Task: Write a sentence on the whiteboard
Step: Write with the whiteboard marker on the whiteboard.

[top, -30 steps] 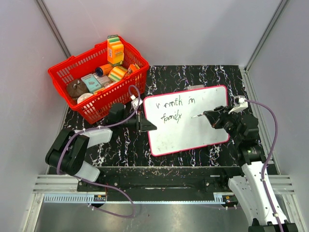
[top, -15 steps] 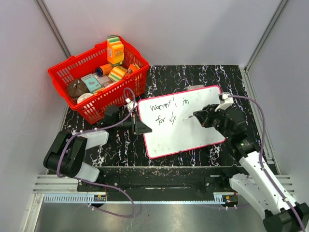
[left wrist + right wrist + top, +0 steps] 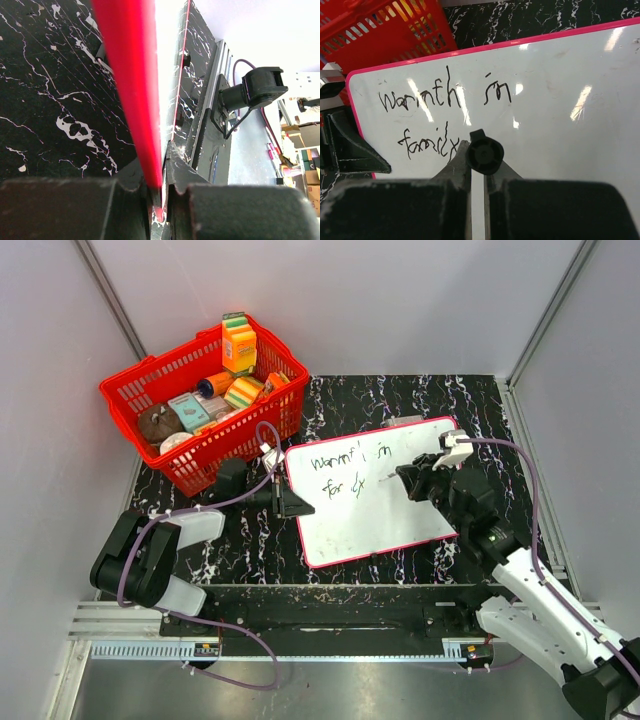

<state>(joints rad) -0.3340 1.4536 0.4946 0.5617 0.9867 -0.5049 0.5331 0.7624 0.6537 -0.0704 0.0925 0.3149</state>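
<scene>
The whiteboard is held up at a tilt over the black marbled table, white with a red-pink frame. It bears the handwritten words "warmth in" and "family". My left gripper is shut on the board's left edge; the left wrist view shows the red frame pinched between the jaws. My right gripper is shut on a black marker, seen end-on in the right wrist view, over the whiteboard just right of "family". The marker tip points left at the board.
A red basket with groceries stands at the back left, close to the board's left corner, and shows in the right wrist view. The table's metal front rail runs along the near edge. Grey walls enclose the table.
The whiteboard and my left gripper shifted left between the first two frames. My right gripper with the marker moved left over the board, and is still moving, just right of "family".
</scene>
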